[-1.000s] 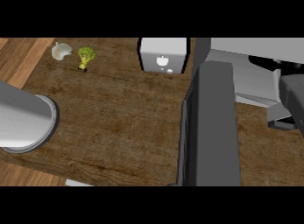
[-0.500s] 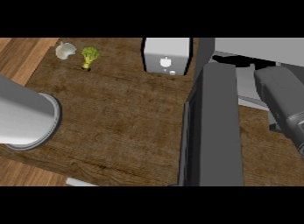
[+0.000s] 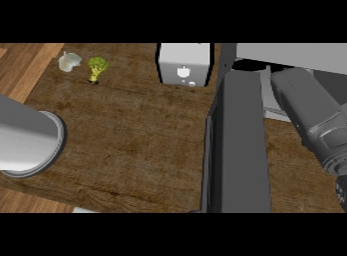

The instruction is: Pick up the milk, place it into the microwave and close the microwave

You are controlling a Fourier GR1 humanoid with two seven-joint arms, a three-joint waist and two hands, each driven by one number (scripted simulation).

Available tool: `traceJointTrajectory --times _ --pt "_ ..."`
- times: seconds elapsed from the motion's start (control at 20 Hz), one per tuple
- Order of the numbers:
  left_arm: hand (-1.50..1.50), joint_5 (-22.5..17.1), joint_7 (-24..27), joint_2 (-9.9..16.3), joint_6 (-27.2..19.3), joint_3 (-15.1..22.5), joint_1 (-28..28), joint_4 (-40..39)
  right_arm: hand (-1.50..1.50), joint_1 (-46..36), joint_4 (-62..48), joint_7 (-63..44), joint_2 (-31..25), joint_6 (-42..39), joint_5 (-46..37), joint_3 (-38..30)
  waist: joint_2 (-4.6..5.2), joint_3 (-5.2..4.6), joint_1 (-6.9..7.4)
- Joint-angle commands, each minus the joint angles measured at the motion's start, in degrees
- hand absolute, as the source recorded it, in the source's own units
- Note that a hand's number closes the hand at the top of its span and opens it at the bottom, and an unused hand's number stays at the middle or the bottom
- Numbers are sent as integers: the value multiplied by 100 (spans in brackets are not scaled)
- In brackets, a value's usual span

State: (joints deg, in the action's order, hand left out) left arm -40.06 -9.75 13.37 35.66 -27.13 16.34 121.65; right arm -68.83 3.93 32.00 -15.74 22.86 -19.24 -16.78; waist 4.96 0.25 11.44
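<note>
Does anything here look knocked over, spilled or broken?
Nothing stands out. The toaster stands upright by the microwave's open door, and the broccoli and a pale object sit undisturbed on the counter.

The counter point(image 3: 132, 145) looks like rough dark wood; the microwave door point(image 3: 237, 145) is matt grey.

Left forearm point(image 3: 17, 135) out of view, hand unseen. Right hand hidden inside microwave point(image 3: 294, 55). Door point(image 3: 235, 145) cut at 6 o'clock.

You look steeply down from the head onto the wooden counter point(image 3: 132, 145), close in; the right forearm enters from the right edge.
</note>
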Motion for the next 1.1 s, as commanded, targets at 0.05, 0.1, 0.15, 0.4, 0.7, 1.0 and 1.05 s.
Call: traceJointTrajectory --times 0.05,0.1,0.15,0.4,0.7,1.0,1.05 --pt "-150 122 44 -58 41 68 -48 19 -150 -216 116 -44 316 172 141 -151 -51 2 -22" --pt "-150 123 -38 -29 44 102 -8 -62 -150 -164 138 42 401 214 170 -188 -54 4 -74" --pt "-150 162 28 -79 86 104 -30 -219 -150 -180 169 55 246 142 194 -225 -68 -4 -168" --pt "-150 404 -5 -267 92 313 48 -183 -150 -181 251 57 176 437 313 -407 -117 -3 -293" --pt "-150 607 129 -406 301 395 163 -302 -150 340 153 450 -15 -64 218 -330 -198 -6 -498" --pt "-150 1080 551 -930 792 944 252 -410 -150 641 161 708 -49 -642 388 -485 -262 -10 -620" --pt "-150 1171 571 -923 822 955 202 -509 -150 780 191 894 -19 -833 431 -515 -282 -9 -690"
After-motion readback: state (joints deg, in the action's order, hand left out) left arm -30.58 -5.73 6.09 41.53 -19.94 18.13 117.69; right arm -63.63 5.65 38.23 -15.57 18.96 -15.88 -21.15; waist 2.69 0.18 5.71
